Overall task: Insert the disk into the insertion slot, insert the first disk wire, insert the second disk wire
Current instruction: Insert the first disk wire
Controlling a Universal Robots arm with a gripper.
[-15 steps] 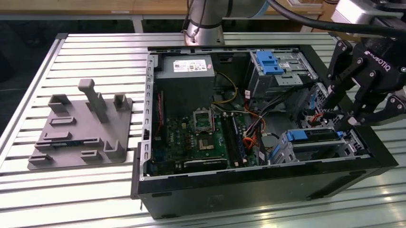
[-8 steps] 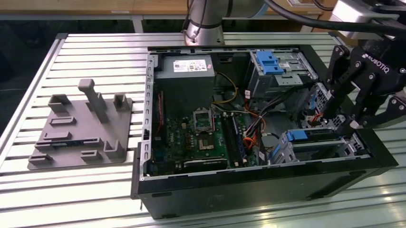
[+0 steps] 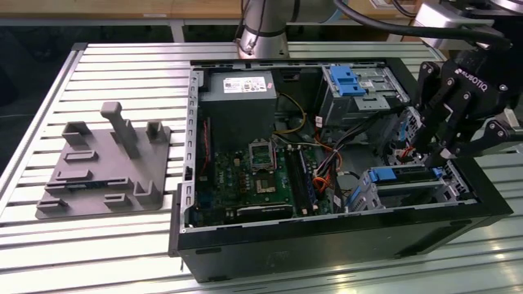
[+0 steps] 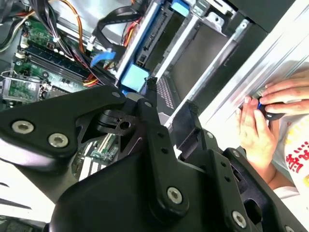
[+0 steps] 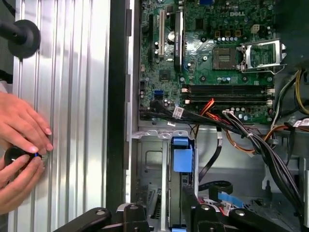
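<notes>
Locate the gripper (image 3: pixel 433 153) inside the open computer case (image 3: pixel 327 242), hanging over the corner that holds the drive cages. Note its fingers (image 5: pixel 130 215) spread apart, standing on either side of the disk (image 5: pixel 182 162) in the first wrist view; treat contact with the blue carrier as undetermined.

Find the disk directly beneath the gripper in the exterior view, seated in the insertion slot (image 3: pixel 451 184), with blue carrier ends showing at both sides of the black body.

Observe a black cable bundle (image 5: pixel 251 140) running from the motherboard (image 5: pixel 212 58) past the cage, beside the gripper. Note also a black lead (image 5: pixel 212 162) and a blue flat cable (image 5: pixel 234 197) close to the disk; regard their plugged state as not discernible.

Find the taller bay with the blue latch (image 3: pixel 356 86) just beyond the gripper, toward the far case wall. Find the grey power-supply box (image 3: pixel 239 92) well apart from the gripper, across the case.

Outside the case, well away from the gripper toward the exterior view's left, find a grey fixture plate (image 3: pixel 106 165) resting on the slatted metal table (image 3: pixel 106 67).

Outside the case wall nearest the gripper, note a person's two hands (image 5: pixel 21 145) over the table slats, pinching a small dark object (image 5: pixel 14 155) with a blue spot.
</notes>
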